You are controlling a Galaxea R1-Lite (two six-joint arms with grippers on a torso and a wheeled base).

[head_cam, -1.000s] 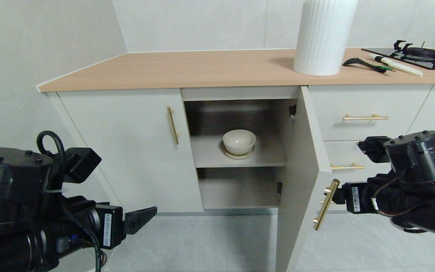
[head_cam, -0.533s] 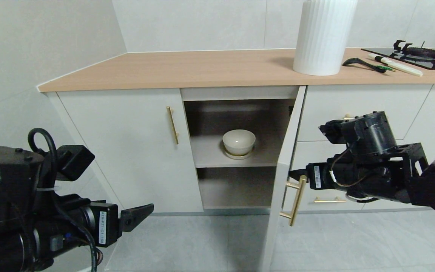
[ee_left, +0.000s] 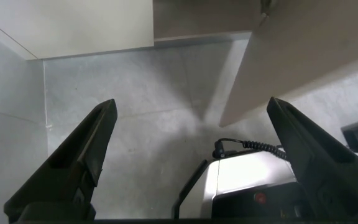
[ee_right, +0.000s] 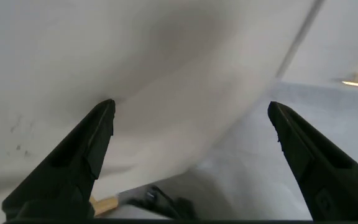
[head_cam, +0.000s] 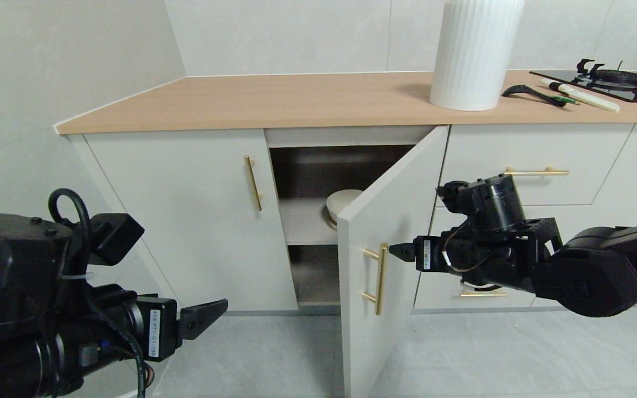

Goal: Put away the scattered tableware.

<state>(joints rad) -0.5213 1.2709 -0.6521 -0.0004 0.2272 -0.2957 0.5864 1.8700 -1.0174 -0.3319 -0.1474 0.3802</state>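
Observation:
A white bowl [head_cam: 343, 200] sits on a saucer on the upper shelf inside the cabinet, half hidden behind the cabinet door [head_cam: 387, 221]. That door stands about halfway shut, its gold handle [head_cam: 379, 279] facing me. My right gripper [head_cam: 402, 252] is open, its tips against the door's outer face just right of the handle. The right wrist view has the door's face [ee_right: 135, 74] close in front of the spread fingers [ee_right: 95, 149]. My left gripper [head_cam: 208, 316] is open and holds nothing, low at the left above the floor [ee_left: 142, 130].
On the wooden counter [head_cam: 274, 102] stand a tall white ribbed vase [head_cam: 474, 52], a black ladle [head_cam: 531, 94] and a white-handled utensil [head_cam: 581, 95], beside a gas hob [head_cam: 620, 77]. Drawers [head_cam: 534, 160] lie behind my right arm. The left cabinet door [head_cam: 186, 221] is closed.
My right gripper has swept left against the cabinet door, swinging it from wide open to about half shut. The bowl has become partly covered. The left arm has barely moved.

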